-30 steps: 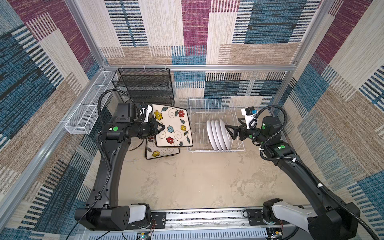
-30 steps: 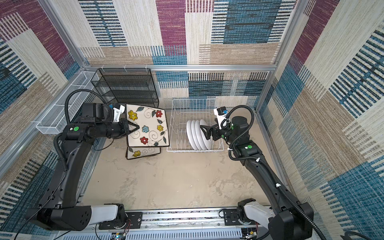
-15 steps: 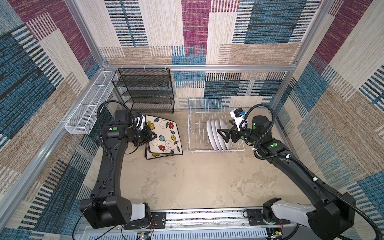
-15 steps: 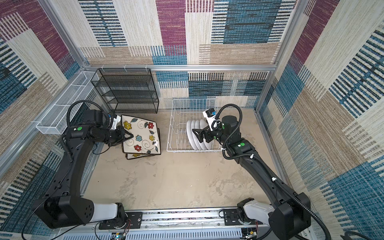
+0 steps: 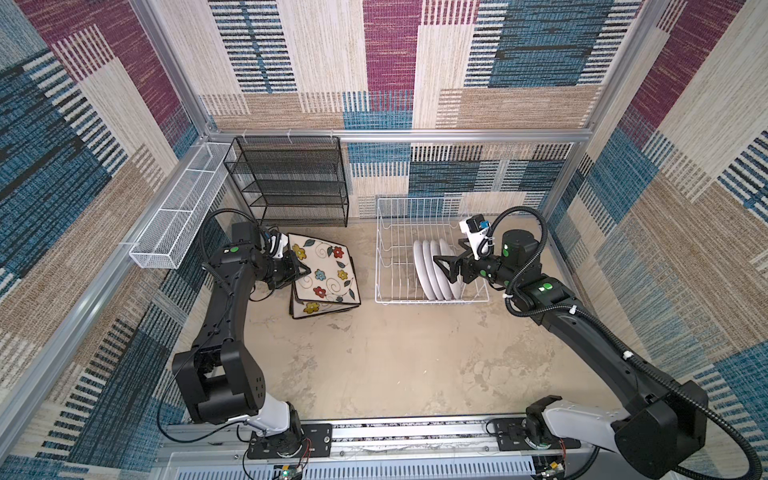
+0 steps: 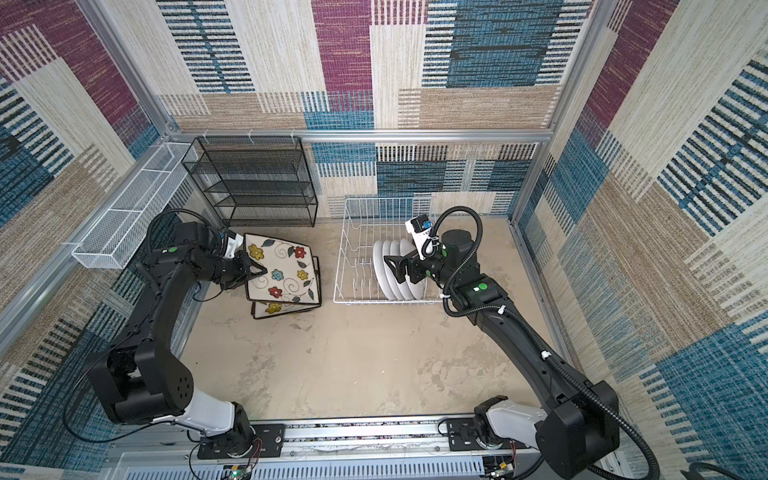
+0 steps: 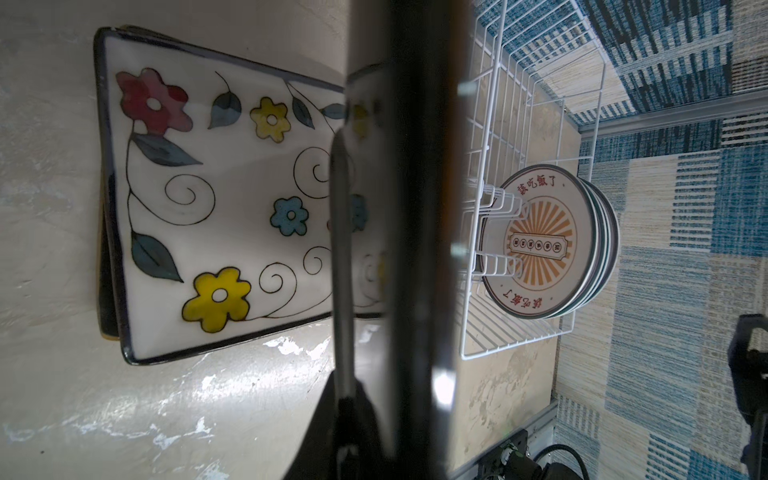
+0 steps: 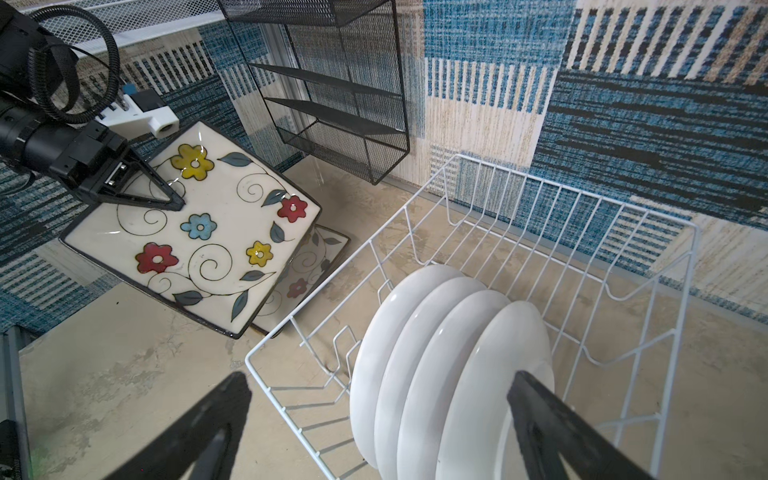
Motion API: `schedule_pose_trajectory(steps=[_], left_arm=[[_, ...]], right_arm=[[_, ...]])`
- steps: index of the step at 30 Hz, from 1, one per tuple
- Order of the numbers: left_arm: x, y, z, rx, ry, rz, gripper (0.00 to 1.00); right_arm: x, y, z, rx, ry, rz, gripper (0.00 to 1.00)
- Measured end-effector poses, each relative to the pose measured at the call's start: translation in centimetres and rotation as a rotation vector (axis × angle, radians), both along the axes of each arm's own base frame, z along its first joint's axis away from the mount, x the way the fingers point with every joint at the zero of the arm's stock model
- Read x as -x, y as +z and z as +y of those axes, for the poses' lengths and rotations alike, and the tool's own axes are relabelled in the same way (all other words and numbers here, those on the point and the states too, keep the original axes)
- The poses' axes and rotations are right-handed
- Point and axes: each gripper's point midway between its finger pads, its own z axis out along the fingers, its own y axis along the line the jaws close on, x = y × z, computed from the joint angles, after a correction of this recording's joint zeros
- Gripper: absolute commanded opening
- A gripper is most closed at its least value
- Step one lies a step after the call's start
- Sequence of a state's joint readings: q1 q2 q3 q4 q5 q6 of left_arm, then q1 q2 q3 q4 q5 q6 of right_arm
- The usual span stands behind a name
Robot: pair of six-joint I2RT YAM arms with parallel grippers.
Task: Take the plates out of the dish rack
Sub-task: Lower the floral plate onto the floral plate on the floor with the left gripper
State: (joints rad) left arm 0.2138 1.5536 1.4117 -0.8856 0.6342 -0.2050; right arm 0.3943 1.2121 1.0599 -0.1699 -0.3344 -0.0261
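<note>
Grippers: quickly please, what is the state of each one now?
Left gripper: shut on a square plate.
Right gripper: open, holding nothing, at the round plates in the dish rack.

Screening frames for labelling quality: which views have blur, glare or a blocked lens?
Left wrist view: the held square plate, edge-on at the lens, is a dark blurred band across the middle; white glare patches on the floor. Right wrist view: the right gripper's fingers are soft in the foreground, the round plates sharp. Both top views: sharp, evenly lit.
</note>
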Motion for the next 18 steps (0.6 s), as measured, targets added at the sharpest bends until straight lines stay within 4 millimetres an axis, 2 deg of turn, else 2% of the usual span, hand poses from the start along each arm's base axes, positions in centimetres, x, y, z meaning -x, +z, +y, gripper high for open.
schedule_pose_trajectory(steps=[5,11,18], left_arm=[[-1.4,-1.7,1.0,0.020,-0.007,0.008,0.00],[-1.9,-3.7,1.4,0.040,-0.032,0.039,0.00],[-2.4,-4.9,1.8,0.085,-0.041,0.051,0.00]], right_arm=[[0.0,0.0,0.1,-0.002,0.000,0.003,0.99],[0.1,0.0,0.1,0.000,-0.001,0.004,0.99],[-0.2,-0.7,0.4,-0.002,0.000,0.037,0.99]])
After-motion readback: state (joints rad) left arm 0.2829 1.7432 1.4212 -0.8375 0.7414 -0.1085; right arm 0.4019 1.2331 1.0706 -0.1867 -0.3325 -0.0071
